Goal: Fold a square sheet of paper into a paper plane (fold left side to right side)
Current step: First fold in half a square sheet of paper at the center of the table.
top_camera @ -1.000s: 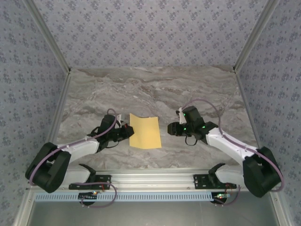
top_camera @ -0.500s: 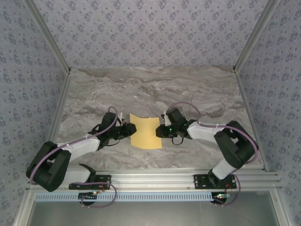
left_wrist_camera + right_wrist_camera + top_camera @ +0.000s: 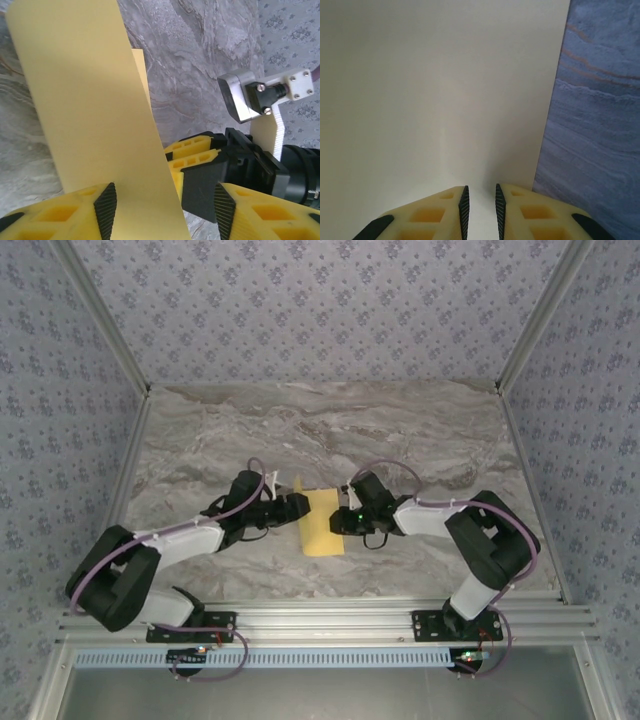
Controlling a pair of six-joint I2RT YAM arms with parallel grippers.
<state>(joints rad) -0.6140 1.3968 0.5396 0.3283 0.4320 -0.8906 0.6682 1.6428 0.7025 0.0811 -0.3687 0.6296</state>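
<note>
Now the left pincer (image 3: 296, 507) has slid rightward since a second ago and stands spread. The square sheet of paper (image 3: 323, 525) looks narrower on the desk (image 3: 420, 430), its left flap raised loose between the pads. The right pincer (image 3: 339, 521) has come in to the sheet's right edge, almost pressed together; whether it nips the paper I cannot tell. The left wrist view cuts off the flap's lower end.
</note>
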